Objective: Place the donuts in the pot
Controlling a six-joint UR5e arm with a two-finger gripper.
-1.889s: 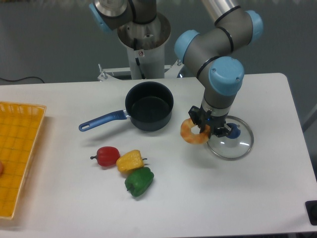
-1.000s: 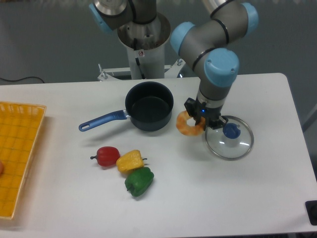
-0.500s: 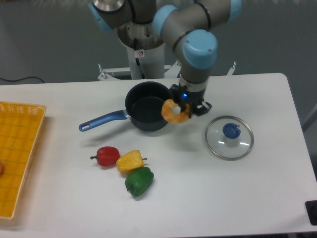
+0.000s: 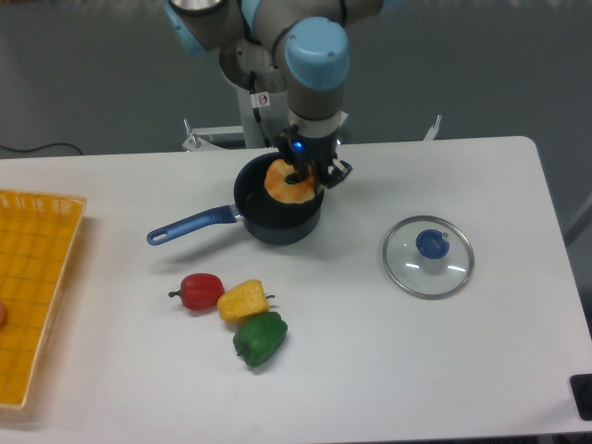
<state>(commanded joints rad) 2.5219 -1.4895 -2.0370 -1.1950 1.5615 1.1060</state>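
And here is the pincer (image 4: 305, 174), clamped on the donuts (image 4: 289, 181), hanging right over the mouth of the pot (image 4: 276, 220)! The orange-tan ring sits tilted in the grip, its lower edge about level with the dark rim on the right-hand side of the opening, and it is hard to say whether it touches the rim or floats just above it. The pot stands on the white counter (image 4: 481, 351) with its blue handle (image 4: 191, 225) reaching out to the left, and nothing can be seen lying inside it. So the carry looks all but done, and this reads as the delivery step: the ring is above its target and not yet released. What the next move calls for, by my reading, is a small shift toward the middle of the opening so the ring clears that near rim, a short lowering, then a parting of the fingers to let it drop flat onto the bottom. Release too far right and it could catch the edge and roll off onto the counter. Off to the side, the glass lid (image 4: 428, 256) lies flat, well apart from the pot, while the red pepper (image 4: 200, 290), yellow pepper (image 4: 242, 300) and green pepper (image 4: 260, 338) huddle together in front, and a yellow basket (image 4: 32, 287) waits at the far left.
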